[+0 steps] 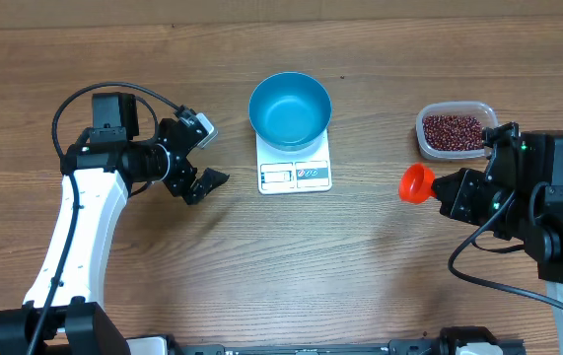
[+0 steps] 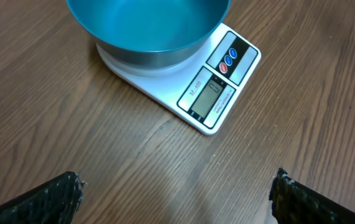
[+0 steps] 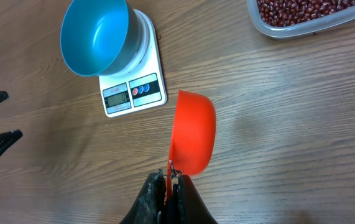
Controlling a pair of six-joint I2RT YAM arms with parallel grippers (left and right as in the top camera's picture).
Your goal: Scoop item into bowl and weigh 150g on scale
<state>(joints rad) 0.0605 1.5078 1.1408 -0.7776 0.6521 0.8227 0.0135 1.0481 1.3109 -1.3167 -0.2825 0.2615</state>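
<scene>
The beans [image 1: 454,129] lie in a clear tub [image 1: 422,133] at the far right, well apart from the blue bowl [image 1: 290,108], which stands on the scale [image 1: 295,176]. The right gripper [image 3: 170,180] is clenched on the handle of an orange scoop [image 3: 193,134], between scale and tub. The left gripper [image 1: 205,155] has its jaws released wide, left of the scale and holding nothing.

- Table [image 1: 360,276]: brown wood-grain top, grain running left to right; it carries everything in view.
- Tub [image 1: 422,133]: clear plastic, rectangular with rounded corners, lid off. It stands upright on the table, far right side.
- Scoop [image 1: 417,183]: orange-red, with a round cup turned on its side. It is near the tub but not touching it; its handle is mostly hidden.
</scene>
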